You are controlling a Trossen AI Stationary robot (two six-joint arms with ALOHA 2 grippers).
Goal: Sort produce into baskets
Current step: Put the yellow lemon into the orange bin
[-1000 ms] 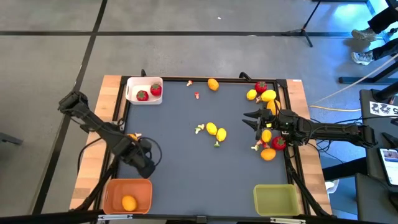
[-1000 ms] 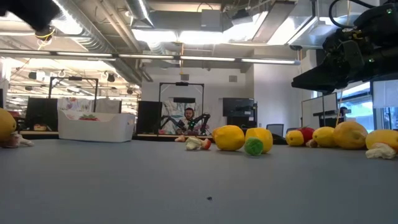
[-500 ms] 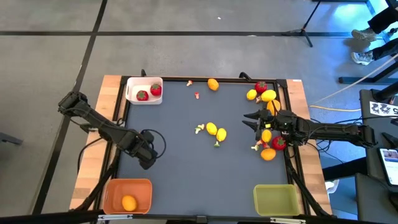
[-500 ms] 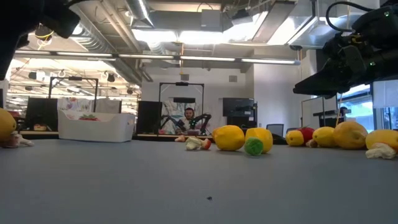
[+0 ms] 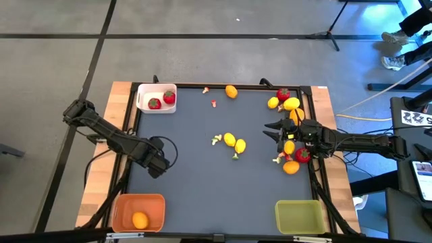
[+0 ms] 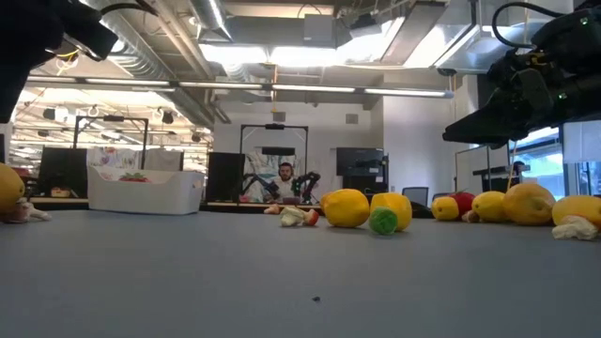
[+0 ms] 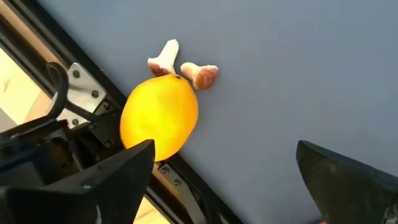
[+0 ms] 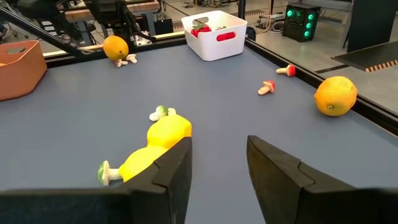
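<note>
The left pincer (image 5: pixel 159 155) hovered with its fingers spread wide and nothing between them, over the left side of the tabletop (image 5: pixel 202 175), just beside an orange citrus (image 7: pixel 159 117) that lay against the left edge rail with two tiny pale bits (image 7: pixel 180 65) touching its far side. The right pincer (image 5: pixel 275 128) waited at the right, its fingers partly apart and empty, amid a cluster of lemons (image 5: pixel 291 104) and strawberries (image 5: pixel 302 155). Two more lemons (image 5: pixel 234 142) sat mid-table. The white basket (image 5: pixel 156 96) at the far left held two strawberries, the orange basket (image 5: pixel 138 212) at the near left held one citrus, and the olive-green basket (image 5: pixel 299 216) at the near right looked empty. The citrus by the rail seemed a light, smooth, rigid toy, rounded enough to roll or squirt out if pinched off-centre; the safest hold was probably across its widest middle, fingers set along the rail so neither one jammed against it. The pale bits looked very small and liable to scatter at a nudge.
</note>
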